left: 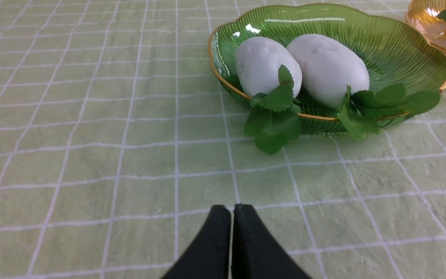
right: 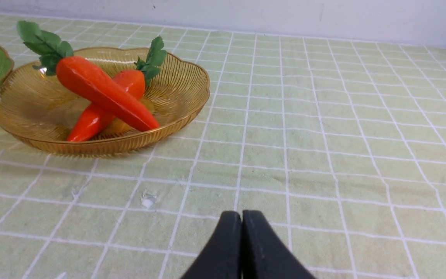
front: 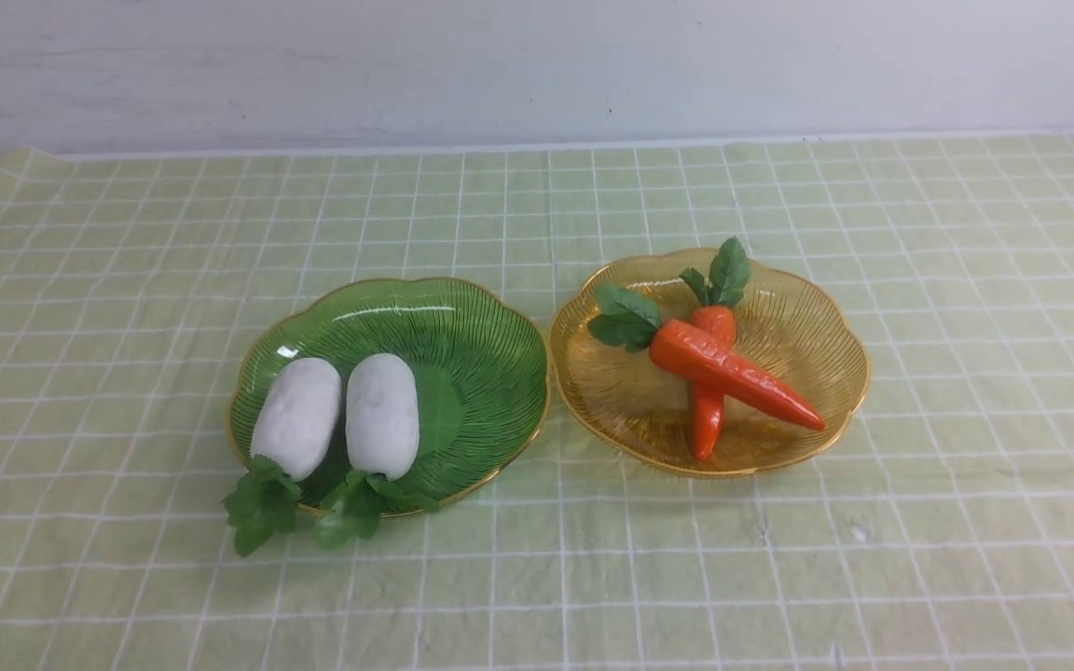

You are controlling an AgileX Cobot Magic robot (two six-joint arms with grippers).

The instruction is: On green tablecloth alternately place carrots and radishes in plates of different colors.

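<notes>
Green cloth with white lines, the green tablecloth [front: 537,578], is seen all over the front view. Left of the middle sits the green plate [front: 472,326], and two white radishes [front: 297,417] [front: 382,415] are laid side by side in it, their leaves hanging over the near rim. Just to the right, almost touching it, sits the amber plate [front: 798,308]. Two carrots are crossed in it, the longer carrot [front: 733,375] laid over the shorter carrot [front: 708,410]. No gripper is seen in this view.

In the left wrist view, the left gripper [left: 232,209] is seen at the bottom middle, its black fingers pressed together with nothing between them. The radishes are found in the upper right, well apart from it.

In the right wrist view, the right gripper [right: 242,215] is seen at the bottom middle, clenched too and holding nothing. The carrots are found in the upper left, well apart from it.
</notes>
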